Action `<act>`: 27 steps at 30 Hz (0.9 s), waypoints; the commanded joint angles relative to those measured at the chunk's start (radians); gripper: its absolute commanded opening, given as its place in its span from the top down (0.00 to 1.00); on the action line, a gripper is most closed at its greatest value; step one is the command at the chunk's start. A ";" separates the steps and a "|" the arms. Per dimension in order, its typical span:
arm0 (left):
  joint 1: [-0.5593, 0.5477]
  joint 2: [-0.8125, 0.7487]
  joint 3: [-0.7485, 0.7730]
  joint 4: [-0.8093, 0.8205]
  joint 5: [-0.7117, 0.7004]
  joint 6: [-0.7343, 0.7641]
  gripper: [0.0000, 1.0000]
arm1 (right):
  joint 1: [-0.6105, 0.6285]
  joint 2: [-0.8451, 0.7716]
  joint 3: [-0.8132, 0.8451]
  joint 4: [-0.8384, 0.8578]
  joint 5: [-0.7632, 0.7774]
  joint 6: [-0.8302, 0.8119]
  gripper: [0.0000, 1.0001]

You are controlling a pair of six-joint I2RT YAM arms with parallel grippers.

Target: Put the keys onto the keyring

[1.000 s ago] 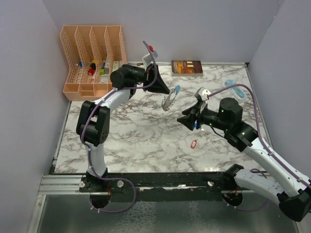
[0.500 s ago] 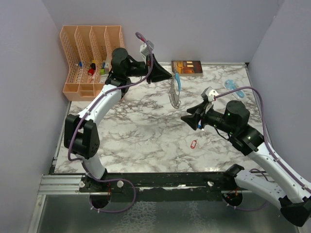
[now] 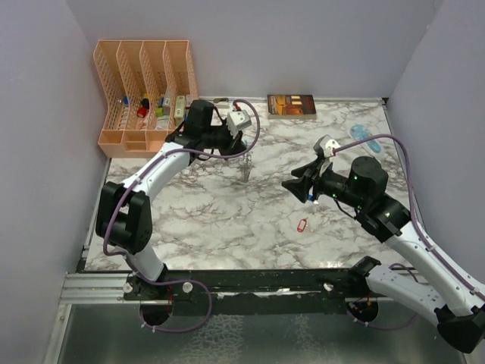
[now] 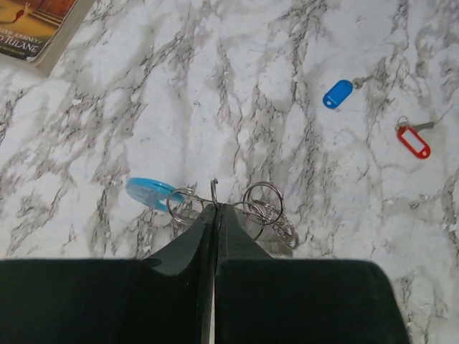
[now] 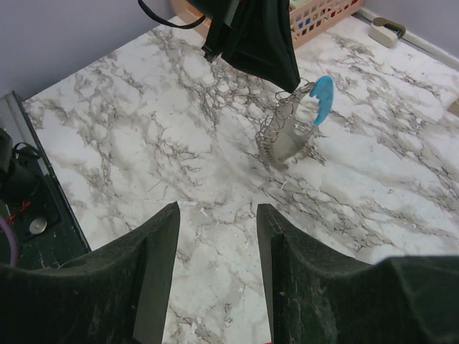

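With my left gripper pinched shut on the grey metal keyring with light-blue strap, I judged my part-open, empty right gripper next needed the small red-tagged key.

Bright, even light falls from above; shadows on the marble desk are soft and faint (all three views look sharp).

Top view: I see a white tabletop with grey marble veining filling the middle of the frame. Plain lavender-grey walls close it in: back wall along the top, left wall, right wall. A peach slotted file organizer stands at upper left against the back wall. A brown book lies flat at top centre. A silver metal rail runs along the bottom edge. Light is even, shadows soft.
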 commanded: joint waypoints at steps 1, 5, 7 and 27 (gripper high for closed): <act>-0.001 -0.098 0.014 -0.029 -0.103 0.132 1.00 | 0.004 0.011 -0.007 0.046 0.027 0.021 0.52; -0.002 -0.108 0.004 -0.012 -0.123 0.160 1.00 | 0.005 0.080 0.012 0.038 0.069 0.000 0.52; -0.002 -0.143 -0.050 0.012 -0.105 0.204 1.00 | 0.004 0.132 0.035 0.028 0.069 -0.007 0.52; -0.002 -0.392 -0.428 0.477 0.240 0.274 1.00 | 0.004 0.111 0.137 -0.117 0.126 -0.034 0.52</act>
